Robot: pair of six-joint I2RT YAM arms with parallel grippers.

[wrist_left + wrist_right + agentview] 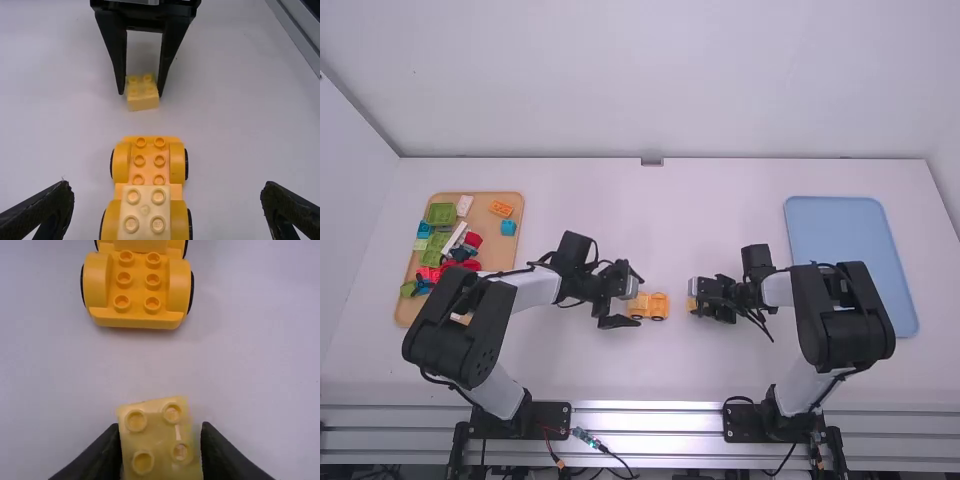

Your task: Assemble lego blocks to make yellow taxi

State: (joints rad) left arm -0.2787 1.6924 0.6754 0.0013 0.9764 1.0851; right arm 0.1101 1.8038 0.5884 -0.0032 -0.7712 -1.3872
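- High view: the left gripper (639, 301) has its fingers wide apart around one end of the orange-yellow wheeled base (659, 306), holding nothing; the right gripper (697, 303) is near the base's other end, with a yellow block (692, 304).
- Left wrist view: a pale yellow block (144, 215) sits on the base (four studs up), between the left gripper's (167, 207) spread fingers.
- Right wrist view: the right gripper's (161, 432) fingers are closed onto the sides of the yellow block, apart from the base.
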